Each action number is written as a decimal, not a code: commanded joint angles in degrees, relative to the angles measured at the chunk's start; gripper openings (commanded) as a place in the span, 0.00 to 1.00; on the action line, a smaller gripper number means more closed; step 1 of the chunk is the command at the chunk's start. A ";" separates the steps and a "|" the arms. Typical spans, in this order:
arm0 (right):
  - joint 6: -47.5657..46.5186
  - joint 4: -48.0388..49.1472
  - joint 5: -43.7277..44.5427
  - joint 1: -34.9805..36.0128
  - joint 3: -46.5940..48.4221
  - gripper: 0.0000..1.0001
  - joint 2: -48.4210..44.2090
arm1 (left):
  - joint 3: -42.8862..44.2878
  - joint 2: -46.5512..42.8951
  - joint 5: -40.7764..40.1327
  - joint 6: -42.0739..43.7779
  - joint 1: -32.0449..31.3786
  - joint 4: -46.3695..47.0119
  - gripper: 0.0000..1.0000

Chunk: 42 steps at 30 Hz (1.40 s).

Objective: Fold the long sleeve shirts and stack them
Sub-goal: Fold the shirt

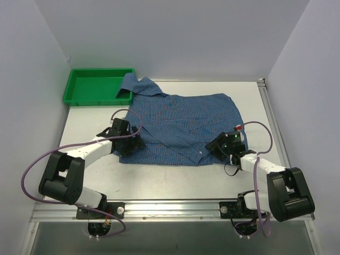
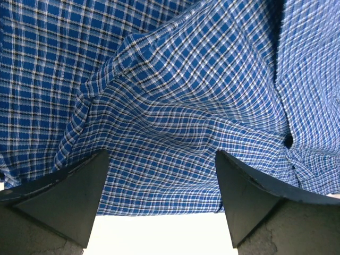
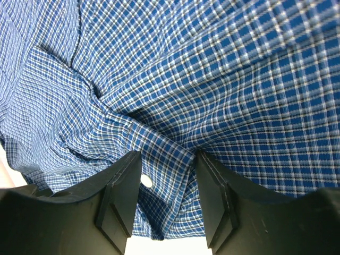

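Item: blue checked shirt, spread flat on the bench, sleeve overlapping a corner of the green tray.
Left pincer: at the near-left hem, fingers wide, rumpled cloth between them.
Right pincer: at the near-right hem, narrow, part open over a ridge of cloth.

No words, labels, brand names, numbers or signs can be read in any of the three views. The blue checked shirt shows only its woven pattern, and the green tray carries no legible marking.
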 commanded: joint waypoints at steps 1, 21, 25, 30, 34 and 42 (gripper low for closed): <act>-0.65 2.87 -1.14 -0.23 -0.74 0.45 1.99 | -2.33 0.23 -1.13 -1.86 -0.09 2.03 0.91; -6.63 -7.24 -1.76 -0.05 4.89 0.22 -4.43 | -2.69 -1.70 -3.86 -1.86 -0.01 -0.69 0.91; -6.27 -4.52 -2.99 0.65 4.80 0.22 -1.53 | -2.69 -1.70 -3.86 -1.68 -0.01 -0.69 0.91; -5.83 -1.18 -3.43 1.18 4.80 0.25 2.34 | -2.86 -1.79 -3.86 -1.59 -0.01 -0.78 0.91; -5.83 -1.26 -2.82 1.27 5.06 0.15 3.06 | -3.04 -1.88 -5.25 -1.59 -0.01 -0.96 0.91; -13.38 -23.03 -0.27 -1.54 14.46 0.00 -5.12 | -3.30 -1.88 -8.16 -2.47 0.52 -2.89 0.91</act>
